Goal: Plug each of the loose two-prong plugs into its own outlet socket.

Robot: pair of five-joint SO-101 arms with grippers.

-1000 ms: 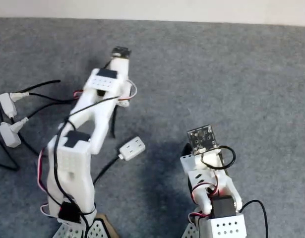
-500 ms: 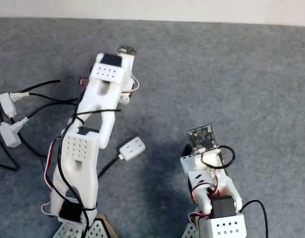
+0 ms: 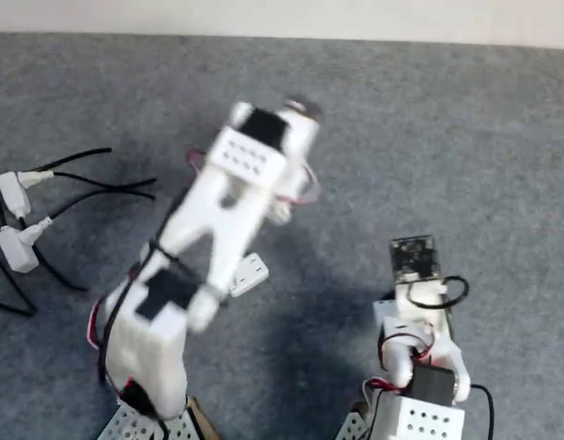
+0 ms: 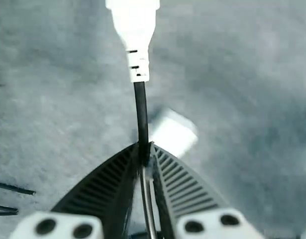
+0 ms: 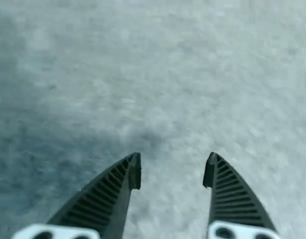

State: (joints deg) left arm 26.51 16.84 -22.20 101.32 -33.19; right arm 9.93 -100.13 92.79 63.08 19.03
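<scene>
Left gripper (image 4: 144, 149) clamped tight on a thin black cord (image 4: 140, 109)!
Its smooth white moulded plug (image 4: 133, 30) juts over fuzzy grey carpet (image 4: 252, 74), boxy socket block (image 4: 172, 132) lying below; right gripper (image 5: 171, 172) holds ribbed fingers (image 5: 118, 194) apart.

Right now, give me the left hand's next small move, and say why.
Probably swing the left hand across to the right and toward the front so the plug comes to the right gripper. The hand is shut on the black cord behind the plug, not on the plug itself, and the socket lies on the carpet beside the cord, not in line with it.
</scene>
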